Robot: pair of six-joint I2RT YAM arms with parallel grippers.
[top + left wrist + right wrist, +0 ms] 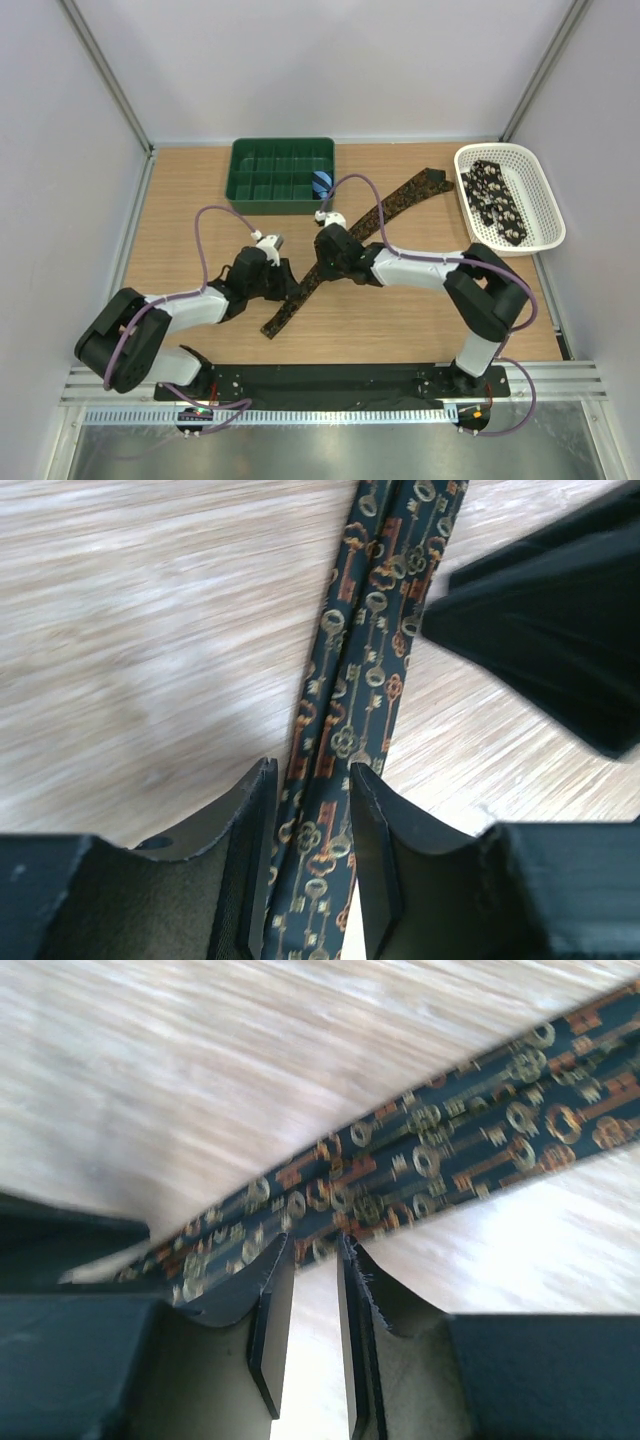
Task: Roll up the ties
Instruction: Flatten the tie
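Note:
A dark brown tie (pixel 400 200) with a tan-orange key pattern lies diagonally across the table, from near the basket down to a narrow, squared-off end at the front. My left gripper (pixel 278 278) is low over its lower part. In the left wrist view the jaws (pixel 310 770) stand open astride the doubled tie (pixel 375 610). My right gripper (pixel 322 262) is just up the tie. Its jaws (pixel 315 1245) are narrowly open, with the tips at the near edge of the tie (pixel 480 1140) and bare table between them. A black tie with pale spots (pixel 497 200) lies in the basket.
A white mesh basket (pixel 540 190) stands at the back right. A green divided tray (pixel 270 175) at the back centre holds a small blue striped roll (pixel 320 183). The right gripper's black body (pixel 540 610) shows close by in the left wrist view.

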